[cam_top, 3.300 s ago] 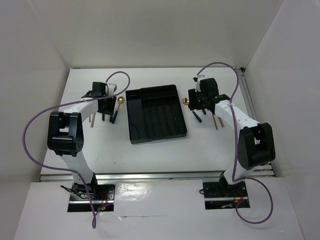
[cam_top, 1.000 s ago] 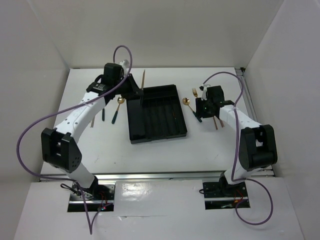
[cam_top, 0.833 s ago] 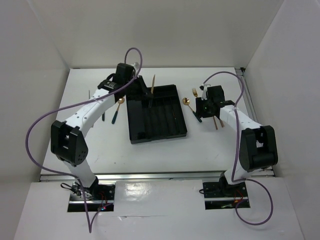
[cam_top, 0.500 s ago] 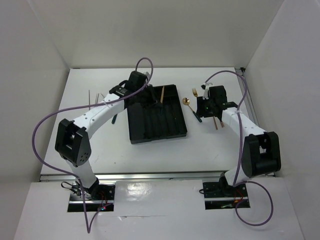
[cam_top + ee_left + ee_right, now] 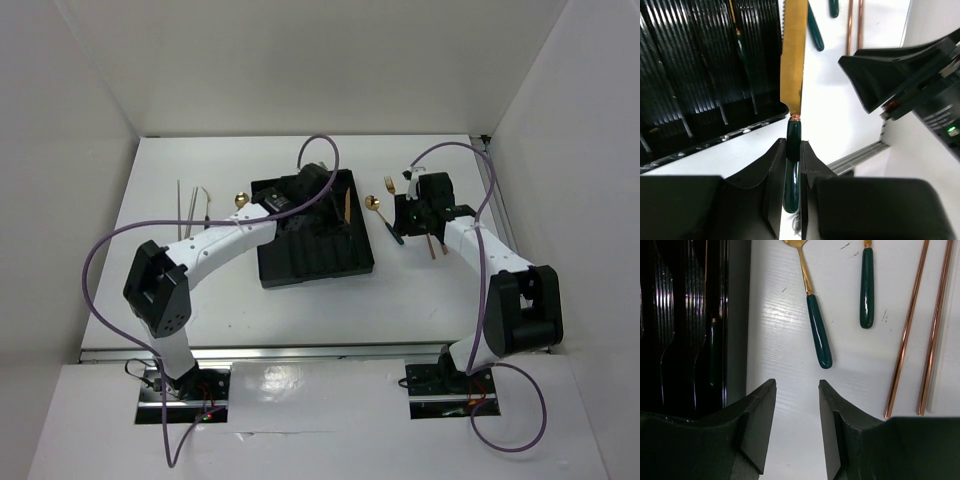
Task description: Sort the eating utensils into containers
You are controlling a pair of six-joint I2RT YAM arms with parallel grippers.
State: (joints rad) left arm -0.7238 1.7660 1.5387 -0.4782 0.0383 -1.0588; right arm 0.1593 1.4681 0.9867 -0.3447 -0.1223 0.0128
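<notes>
The black cutlery tray (image 5: pixel 300 262) sits mid-table, and the left arm reaches across it from the lower left of the overhead view, its wrist above the tray's upper right corner. The left gripper (image 5: pixel 791 146) is pinched tight on the dark green handle of the knife (image 5: pixel 794 55). The gold blade points away from the fingers, along the tray's right edge. From the wrist view the blade seems to hang right at the rim; I cannot tell whether it is over the last compartment or just outside it. 1 green-handled piece (image 5: pixel 738 37) already lies in a compartment nearby.

So the step in hand looks like delivering the knife. The next move calls for lining the blade up lengthwise with a free slot, coming down low, then opening the fingers so the knife drops flat and doesn't catch a divider.

Over on the right of the tray, the right gripper (image 5: pixel 797 387) hovers above bare table, fingers (image 5: pixel 762 410) about half apart with nothing between them. Just ahead of it lie the spoon (image 5: pixel 372 203) and the fork (image 5: pixel 388 184), with 2 copper chopsticks (image 5: pixel 905 330) beside them at the right edge of its wrist view. The spoon's handle is nearest its fingers, the likely next pick. Far left, the silver chopsticks (image 5: pixel 182 198) wait unsorted.
</notes>
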